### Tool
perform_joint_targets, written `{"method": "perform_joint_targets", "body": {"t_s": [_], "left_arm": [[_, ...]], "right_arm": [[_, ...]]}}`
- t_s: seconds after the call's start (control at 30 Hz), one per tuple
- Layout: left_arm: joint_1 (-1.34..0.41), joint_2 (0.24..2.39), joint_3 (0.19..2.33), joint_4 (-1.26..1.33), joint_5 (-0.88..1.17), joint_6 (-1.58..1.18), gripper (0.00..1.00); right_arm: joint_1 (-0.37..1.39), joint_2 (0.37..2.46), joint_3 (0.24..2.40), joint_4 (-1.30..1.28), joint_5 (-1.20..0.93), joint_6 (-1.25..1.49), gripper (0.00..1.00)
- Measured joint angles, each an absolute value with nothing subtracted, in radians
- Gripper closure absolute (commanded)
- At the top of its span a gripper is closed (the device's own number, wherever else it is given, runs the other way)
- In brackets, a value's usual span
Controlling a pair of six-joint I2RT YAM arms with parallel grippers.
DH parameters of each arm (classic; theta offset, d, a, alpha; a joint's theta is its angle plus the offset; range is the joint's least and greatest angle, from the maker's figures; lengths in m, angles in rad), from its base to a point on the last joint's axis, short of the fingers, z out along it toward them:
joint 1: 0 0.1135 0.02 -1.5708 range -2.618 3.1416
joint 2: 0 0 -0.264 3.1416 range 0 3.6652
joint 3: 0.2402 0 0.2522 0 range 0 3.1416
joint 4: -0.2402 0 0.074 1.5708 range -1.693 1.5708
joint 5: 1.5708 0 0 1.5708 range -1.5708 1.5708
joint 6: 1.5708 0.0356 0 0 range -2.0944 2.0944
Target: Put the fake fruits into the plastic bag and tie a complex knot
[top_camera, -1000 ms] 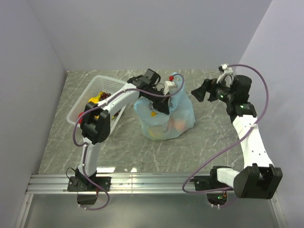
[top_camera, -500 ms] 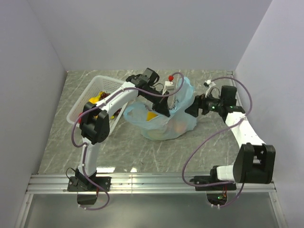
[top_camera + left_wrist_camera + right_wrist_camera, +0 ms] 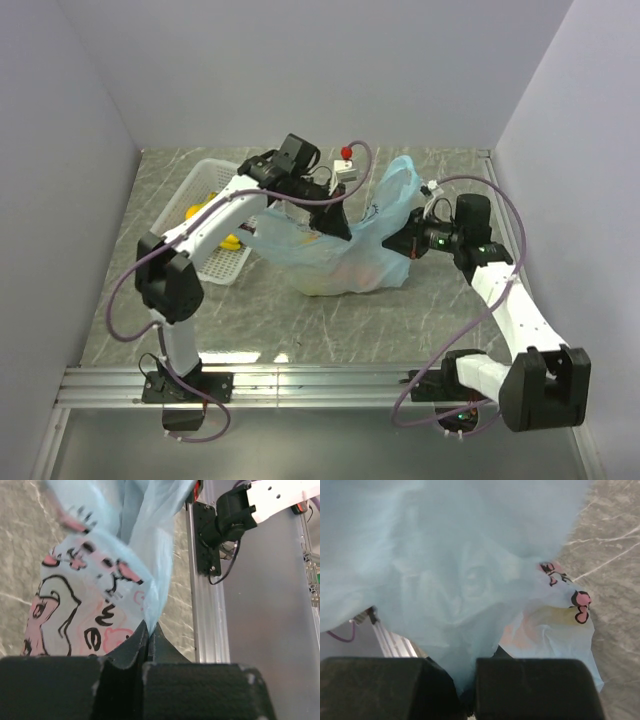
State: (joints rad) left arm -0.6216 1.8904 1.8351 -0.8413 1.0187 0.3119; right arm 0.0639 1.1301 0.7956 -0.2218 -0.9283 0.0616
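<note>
The light-blue plastic bag (image 3: 345, 255) sits mid-table, stretched between both grippers, one handle loop (image 3: 402, 178) standing up. Fake fruits (image 3: 348, 272) show as pale orange and yellow shapes through its film, also in the right wrist view as fruits (image 3: 547, 622). My left gripper (image 3: 339, 231) is shut on the bag's upper left film; the film (image 3: 150, 615) is pinched between its closed tips (image 3: 148, 628). My right gripper (image 3: 398, 245) is shut on the bag's right side, with film (image 3: 465, 645) bunched in its jaws (image 3: 467, 692). No knot shows in any view.
A white latticed basket (image 3: 205, 185) stands left of the bag, holding yellow fruits (image 3: 195, 212). Grey walls close in the table on three sides. The aluminium rail (image 3: 320, 385) with the arm bases runs along the near edge, also visible as a rail (image 3: 202, 610) in the left wrist view.
My right gripper came in from the right, open, and closed on the bag's right side. The left arm drew its hold up and leftward, spreading the bag wider.
</note>
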Motion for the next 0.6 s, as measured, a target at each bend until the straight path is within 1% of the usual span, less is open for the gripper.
{"method": "perform_joint_targets", "body": {"t_s": [0.1, 0.2, 0.23, 0.27, 0.3, 0.37, 0.4, 0.43, 0.47, 0.6], "left_arm": [[-0.624, 1.815, 1.723, -0.759, 0.993, 0.260, 1.00], [-0.625, 1.804, 1.643, -0.663, 0.936, 0.213, 1.00], [-0.626, 1.811, 1.618, -0.630, 0.913, 0.200, 1.00], [-0.626, 1.819, 1.598, -0.607, 0.890, 0.191, 0.99], [-0.626, 1.832, 1.585, -0.588, 0.870, 0.184, 0.99], [-0.626, 1.865, 1.576, -0.554, 0.850, 0.171, 0.99], [-0.626, 1.879, 1.576, -0.541, 0.848, 0.169, 1.00], [-0.625, 1.891, 1.575, -0.526, 0.849, 0.165, 1.00], [-0.624, 1.898, 1.571, -0.513, 0.851, 0.162, 1.00], [-0.624, 1.900, 1.565, -0.480, 0.900, 0.163, 1.00]], "right_arm": [[0.057, 1.105, 0.780, -0.221, -0.920, 0.097, 1.00], [0.051, 1.151, 0.766, -0.223, -0.902, 0.112, 1.00], [0.050, 1.170, 0.764, -0.224, -0.899, 0.113, 0.96], [0.049, 1.195, 0.763, -0.225, -0.896, 0.117, 0.89], [0.049, 1.219, 0.763, -0.226, -0.895, 0.125, 0.74], [0.047, 1.249, 0.763, -0.223, -0.896, 0.144, 0.56], [0.047, 1.253, 0.762, -0.220, -0.897, 0.156, 0.39], [0.047, 1.251, 0.761, -0.212, -0.898, 0.170, 0.35], [0.047, 1.242, 0.759, -0.193, -0.899, 0.180, 0.27], [0.048, 1.186, 0.751, -0.107, -0.916, 0.203, 0.26]]}}
